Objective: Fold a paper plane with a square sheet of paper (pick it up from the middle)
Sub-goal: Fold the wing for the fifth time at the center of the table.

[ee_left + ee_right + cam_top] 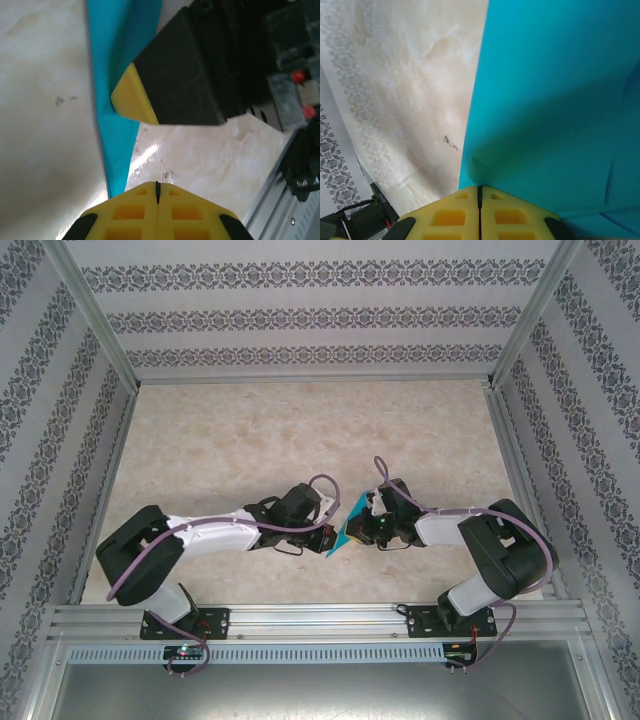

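Observation:
The teal-blue sheet of paper hangs on edge between my two grippers near the table's front, lifted and folded into layers. My right gripper is shut on its lower edge, and the paper spreads up and to the right from the jaws. In the left wrist view the paper is a narrow strip running down to the left of my left gripper, which is shut with nothing visible between its pads. One black, yellow-tipped finger of the right gripper lies against the strip. From above, the left gripper and right gripper nearly meet.
The beige marble-look table stretches away behind both arms. Patterned walls enclose it on three sides. An aluminium rail runs along the front edge, also seen close by my left wrist as a rail.

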You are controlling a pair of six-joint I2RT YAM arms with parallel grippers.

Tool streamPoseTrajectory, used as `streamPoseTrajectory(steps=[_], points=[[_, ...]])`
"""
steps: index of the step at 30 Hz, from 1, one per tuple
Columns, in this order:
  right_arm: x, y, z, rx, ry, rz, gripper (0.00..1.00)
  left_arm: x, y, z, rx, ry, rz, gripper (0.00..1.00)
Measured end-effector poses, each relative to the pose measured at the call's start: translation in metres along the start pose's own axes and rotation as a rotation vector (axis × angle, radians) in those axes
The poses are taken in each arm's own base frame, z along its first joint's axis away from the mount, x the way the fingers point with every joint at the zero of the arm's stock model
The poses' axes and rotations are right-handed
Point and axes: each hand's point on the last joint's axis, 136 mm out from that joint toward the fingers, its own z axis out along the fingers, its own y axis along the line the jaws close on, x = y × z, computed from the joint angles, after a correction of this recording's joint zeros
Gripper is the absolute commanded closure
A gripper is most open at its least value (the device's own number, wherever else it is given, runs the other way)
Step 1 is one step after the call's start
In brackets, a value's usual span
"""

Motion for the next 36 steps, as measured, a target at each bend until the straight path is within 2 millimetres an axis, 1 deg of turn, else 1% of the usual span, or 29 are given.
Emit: streamPoseTrajectory(steps=[4, 11, 21, 24, 27, 29, 31, 32, 34, 36], points=[[0.001, -0.001, -0.001, 0.005, 0.0, 0.003, 0.93, 0.008, 0.011, 0.017, -0.02, 0.039, -0.016, 0.96], [0.001, -0.001, -0.001, 0.008, 0.001, 0.005, 0.93, 0.016, 0.02, 0.033, -0.017, 0.074, -0.03, 0.96], [-0.003, -0.003, -0.004, 0.003, -0.006, 0.024, 0.91, 0.017, 0.02, 0.034, -0.008, 0.077, -0.006, 0.97], [-0.01, -0.006, -0.009, 0.0, -0.021, 0.047, 0.89, 0.019, 0.021, 0.034, -0.004, 0.07, 0.007, 0.97], [-0.022, -0.013, -0.019, 0.002, -0.059, 0.082, 0.89, 0.019, 0.022, 0.034, 0.002, 0.059, 0.018, 0.97], [-0.027, -0.014, -0.026, 0.006, -0.079, 0.092, 0.88, 0.02, 0.022, 0.034, 0.005, 0.053, 0.024, 0.97], [-0.029, -0.009, -0.033, 0.002, -0.092, 0.086, 0.88, 0.02, 0.022, 0.034, 0.007, 0.051, 0.028, 0.97], [-0.029, -0.003, -0.035, -0.009, -0.097, 0.072, 0.88, 0.019, 0.022, 0.034, 0.008, 0.05, 0.03, 0.97], [-0.027, 0.013, -0.039, -0.035, -0.104, 0.034, 0.88, 0.019, 0.022, 0.034, 0.008, 0.049, 0.032, 0.97], [-0.021, 0.032, -0.04, -0.068, -0.101, -0.005, 0.88, 0.019, 0.022, 0.034, 0.009, 0.048, 0.033, 0.97]])
